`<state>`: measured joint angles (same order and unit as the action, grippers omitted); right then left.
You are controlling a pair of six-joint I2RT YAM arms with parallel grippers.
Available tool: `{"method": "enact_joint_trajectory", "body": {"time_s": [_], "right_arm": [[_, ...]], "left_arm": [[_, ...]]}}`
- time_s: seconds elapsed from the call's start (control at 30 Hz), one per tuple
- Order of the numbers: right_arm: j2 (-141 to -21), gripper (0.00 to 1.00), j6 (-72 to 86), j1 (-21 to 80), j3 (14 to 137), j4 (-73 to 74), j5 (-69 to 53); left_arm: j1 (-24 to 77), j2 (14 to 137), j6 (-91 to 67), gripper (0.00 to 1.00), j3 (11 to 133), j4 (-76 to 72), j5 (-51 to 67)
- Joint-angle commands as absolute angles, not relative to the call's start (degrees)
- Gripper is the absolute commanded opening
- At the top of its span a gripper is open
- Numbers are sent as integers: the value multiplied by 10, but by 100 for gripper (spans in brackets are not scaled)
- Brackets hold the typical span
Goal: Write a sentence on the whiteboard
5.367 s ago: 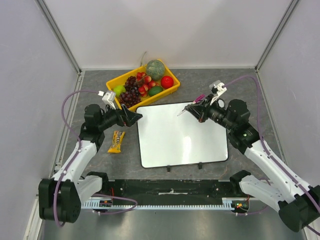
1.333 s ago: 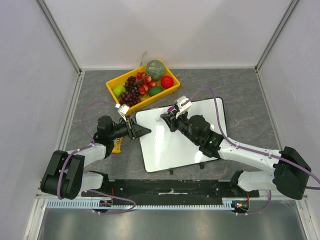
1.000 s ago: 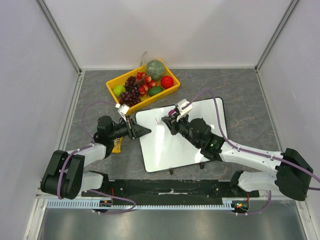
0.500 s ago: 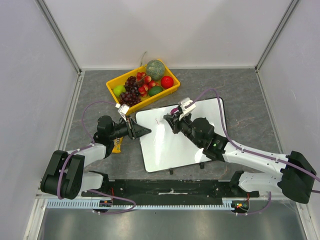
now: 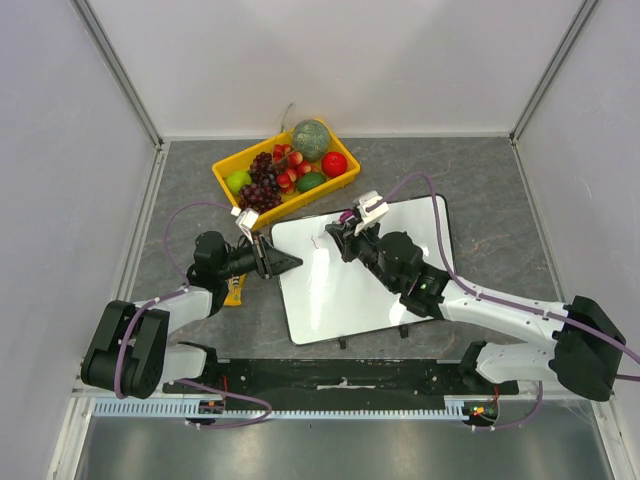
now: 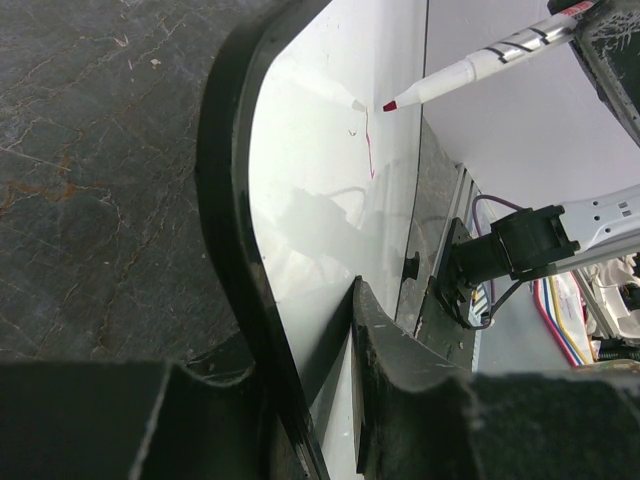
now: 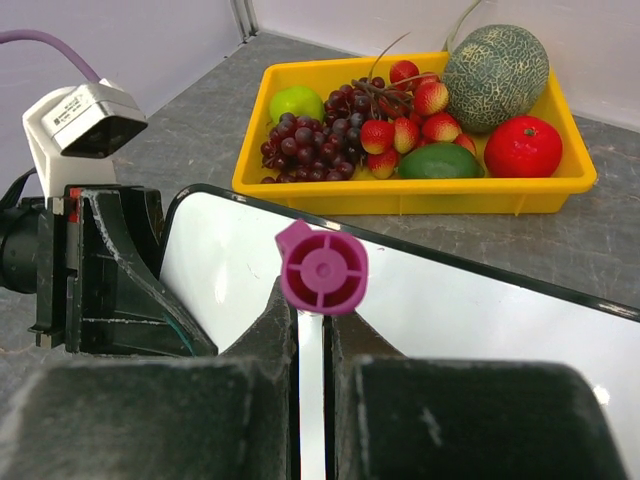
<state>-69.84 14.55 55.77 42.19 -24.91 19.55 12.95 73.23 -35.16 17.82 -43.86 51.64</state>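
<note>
We judge the whiteboard [image 5: 350,285] stiff, light, slick; left gripper [image 5: 288,262] clamps its nine-o'clock rim; right gripper [image 7: 313,325] pinches the marker [image 6: 480,67].

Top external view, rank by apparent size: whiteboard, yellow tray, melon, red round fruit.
1. whiteboard
2. yellow tray
3. melon
4. red round fruit
No close calls. All clearly differ.

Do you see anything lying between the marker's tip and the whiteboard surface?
Nothing visible does. The marker in the right gripper points at bare whiteboard beside a short red stroke; the left gripper clamps the edge, aside.
</note>
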Motion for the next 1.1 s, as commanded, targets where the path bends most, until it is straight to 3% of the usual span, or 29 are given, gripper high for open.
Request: {"method": "enact_joint_trajectory", "body": {"time_s": [0.0,1.07], "right_arm": [[-704,0,145,559,454,-287,214],[-715,0,159,559,424,-243,216]], "left_arm": [[139,747,-248,2,170,-396,489],[139,749,-247,2,171,-397,491]]}}
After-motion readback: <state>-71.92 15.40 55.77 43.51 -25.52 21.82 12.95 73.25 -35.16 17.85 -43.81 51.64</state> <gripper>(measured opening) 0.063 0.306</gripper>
